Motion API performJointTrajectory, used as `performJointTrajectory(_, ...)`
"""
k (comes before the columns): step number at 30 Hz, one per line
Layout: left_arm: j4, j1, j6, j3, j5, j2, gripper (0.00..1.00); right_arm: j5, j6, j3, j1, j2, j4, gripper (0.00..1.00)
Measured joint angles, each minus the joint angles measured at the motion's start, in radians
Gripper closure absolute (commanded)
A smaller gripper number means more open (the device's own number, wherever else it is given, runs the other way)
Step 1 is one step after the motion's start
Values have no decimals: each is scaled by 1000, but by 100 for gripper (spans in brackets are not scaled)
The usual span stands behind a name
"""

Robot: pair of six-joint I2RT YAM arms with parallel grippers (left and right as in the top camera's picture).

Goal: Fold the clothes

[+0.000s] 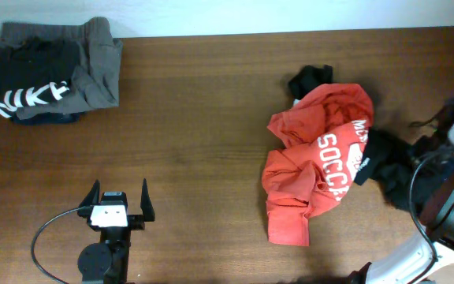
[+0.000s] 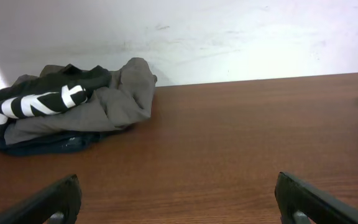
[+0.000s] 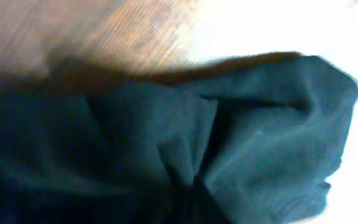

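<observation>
A crumpled red-orange shirt (image 1: 310, 162) with white lettering lies right of the table's middle. A dark garment (image 1: 383, 160) lies across its right edge and fills the right wrist view (image 3: 229, 124), where its folds bunch toward the bottom centre. My right gripper (image 1: 418, 167) is at the far right, on this dark garment and seemingly shut on it; its fingers are hidden by cloth. My left gripper (image 1: 119, 199) is open and empty over bare table at the front left, and its two fingertips (image 2: 178, 202) show wide apart.
A pile of grey and black clothes with white lettering (image 1: 50, 71) sits at the back left corner, also in the left wrist view (image 2: 73, 102). A small black cloth piece (image 1: 310, 79) pokes out behind the red shirt. A pale wall runs behind the table.
</observation>
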Motion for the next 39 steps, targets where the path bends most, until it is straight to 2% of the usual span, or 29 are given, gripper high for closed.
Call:
performJointTrajectory(1,0,0,0,0,0,0,1,-27,-5,48,2,0,-42,62)
performJointTrajectory(2,0,0,0,0,0,0,1,-56,-12,85,3,0,-78,51)
performJointTrajectory(5,0,0,0,0,0,0,1,-174,-52,204,26,-2,-158,1)
performJointTrajectory(8,0,0,0,0,0,0,1,-241,-88,270,91,-3,-201,1)
performJointTrajectory(14,0,0,0,0,0,0,1,-287,-110,276,195,-3,-201,1)
performJointTrajectory(20,0,0,0,0,0,0,1,-299,-188,278,294,17,-124,1)
performJointTrajectory(28,0,0,0,0,0,0,1,-306,-196,279,342,203,-109,1)
performJointTrajectory(30,0,0,0,0,0,0,1,-307,-196,279,342,224,-105,14)
performJointTrajectory(32,0,0,0,0,0,0,1,-310,-195,279,344,230,-104,41)
performJointTrajectory(33,0,0,0,0,0,0,1,-314,-198,279,345,230,-102,63)
performJointTrajectory(34,0,0,0,0,0,0,1,-314,-202,279,348,230,-99,80)
performJointTrajectory(35,0,0,0,0,0,0,1,-319,-202,279,351,230,-95,88)
performJointTrajectory(39,0,0,0,0,0,0,1,-319,-203,279,372,230,-87,96)
